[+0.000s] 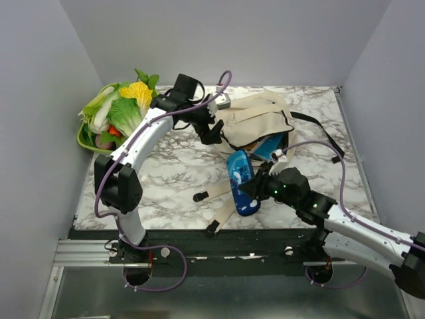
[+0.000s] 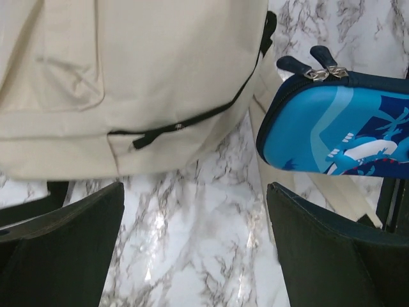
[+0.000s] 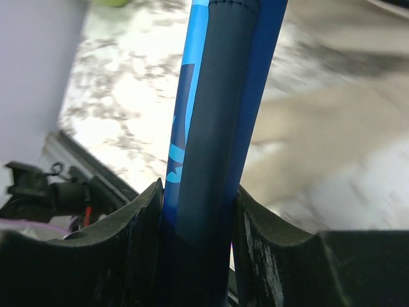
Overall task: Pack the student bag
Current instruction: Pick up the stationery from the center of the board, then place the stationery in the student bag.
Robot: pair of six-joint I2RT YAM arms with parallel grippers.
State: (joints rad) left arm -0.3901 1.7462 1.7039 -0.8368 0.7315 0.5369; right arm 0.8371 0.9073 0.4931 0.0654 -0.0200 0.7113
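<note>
Two left fingers [image 2: 64, 246] just beside student bag [image 2: 134, 70]

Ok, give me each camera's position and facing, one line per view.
Top external: above and behind the arms, looking down on the table, bag, case and vegetable basket; both arms show.
Left wrist: on the left arm, looking down past its open jaws at the bag's edge and the case's zipper end.
Right wrist: on the right arm, looking along the case clamped in its jaws.
Shared: the case shows in all three.
</note>
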